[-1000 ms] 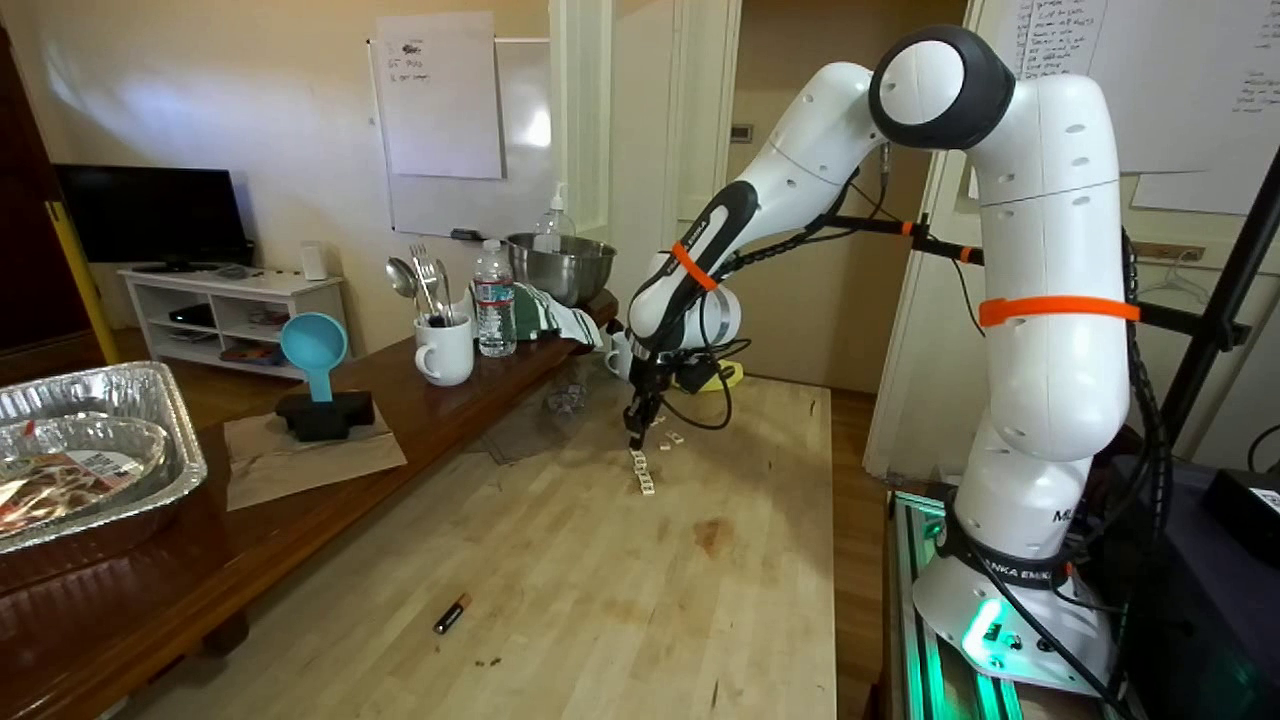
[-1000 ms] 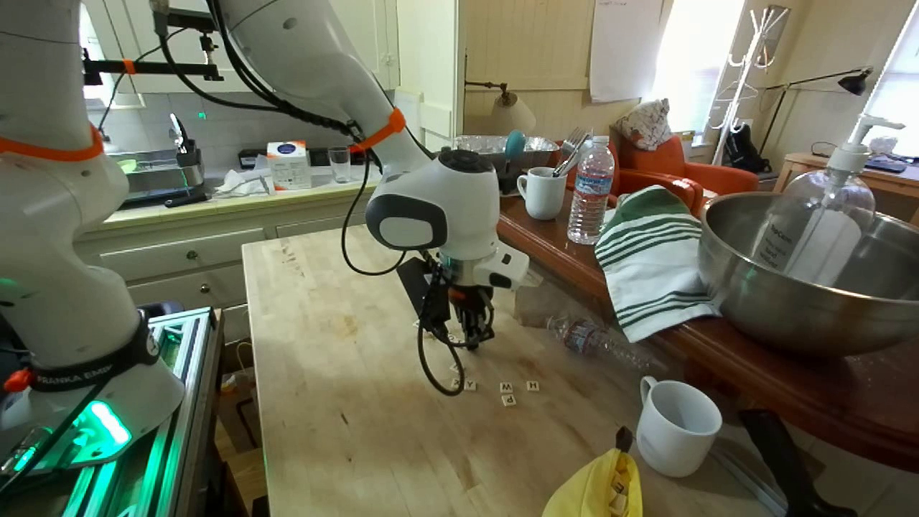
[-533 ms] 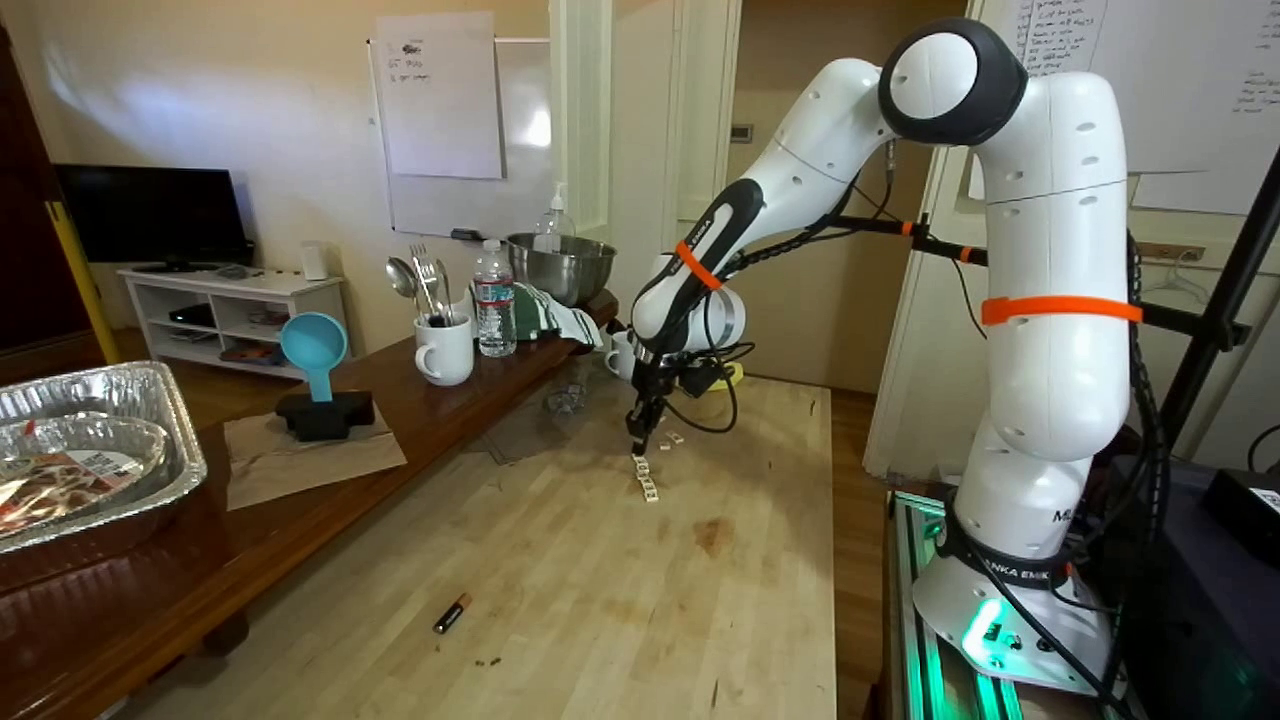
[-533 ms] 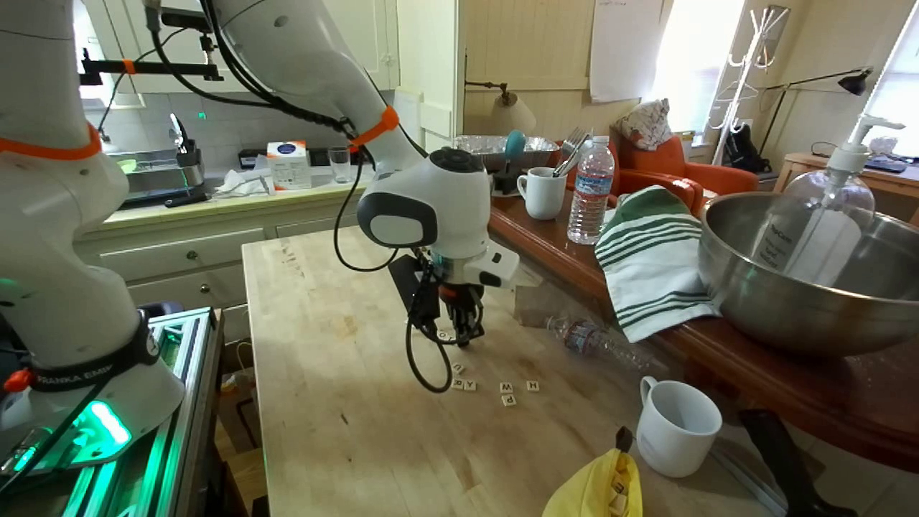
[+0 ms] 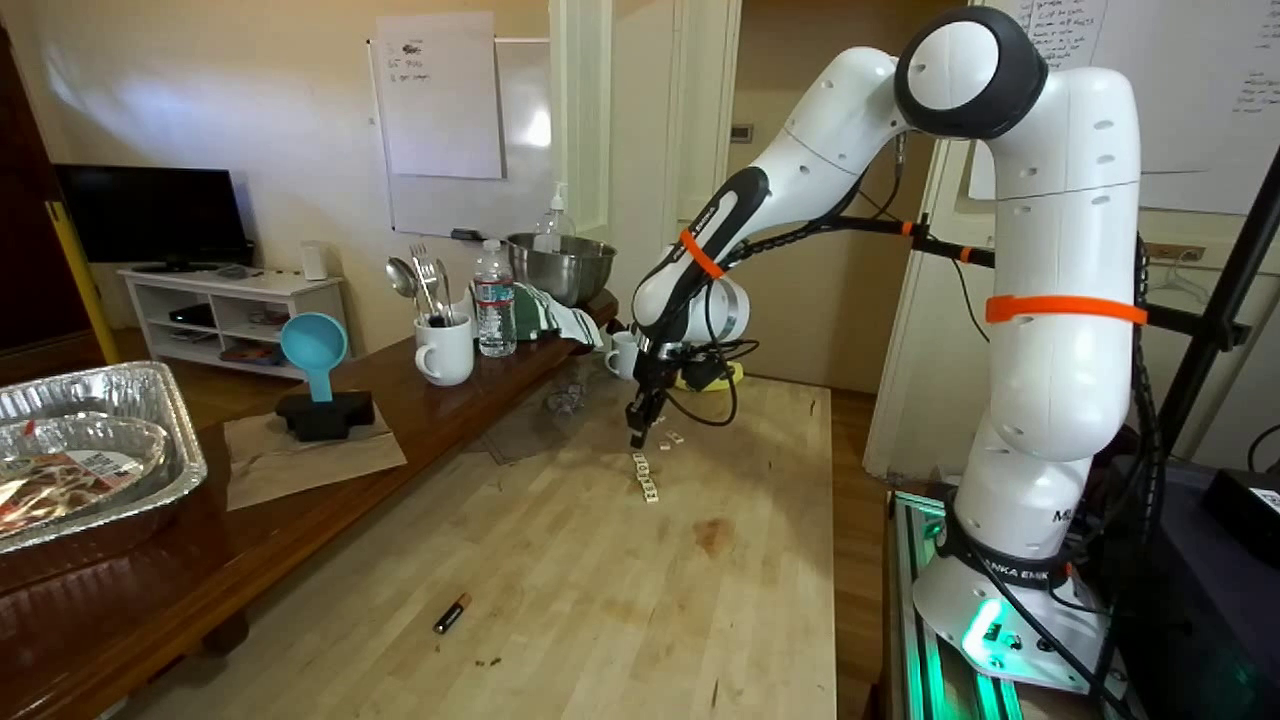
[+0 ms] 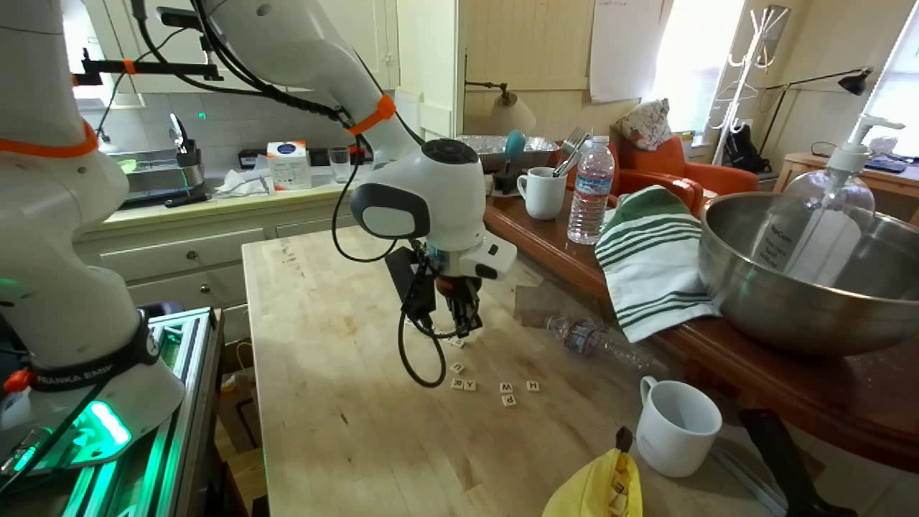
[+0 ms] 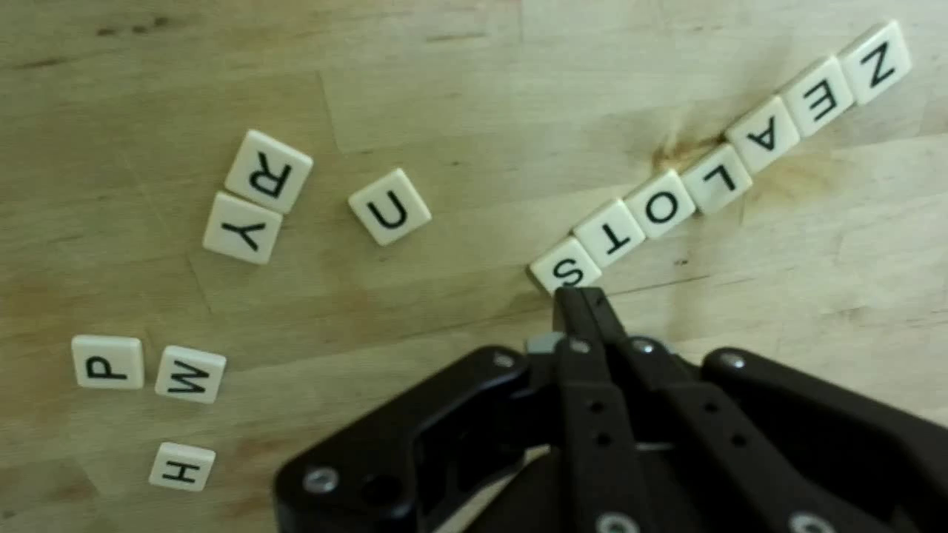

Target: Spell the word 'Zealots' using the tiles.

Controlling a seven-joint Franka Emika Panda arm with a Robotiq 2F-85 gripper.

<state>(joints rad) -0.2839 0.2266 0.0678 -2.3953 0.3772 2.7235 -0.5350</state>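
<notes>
Desk (image 5: pixel 720 620); one, pale wood, in an exterior view. Gripper (image 7: pixel 580 292); one, jaws together, nothing visible between them, over the far end of the row. Row of tiles (image 7: pixel 717 179); seven, reading ZEALOTS, slightly bent, well in from the desk's far and right edges in that view. Loose tiles (image 7: pixel 243 228); six, apart from the row, nearer the far edge. S tile (image 7: pixel 565 259); last letter, partly behind the gripper. Step, as judged: finishing. Straighten, if wanted, by light nudges; lift straight up before travelling sideways.
</notes>
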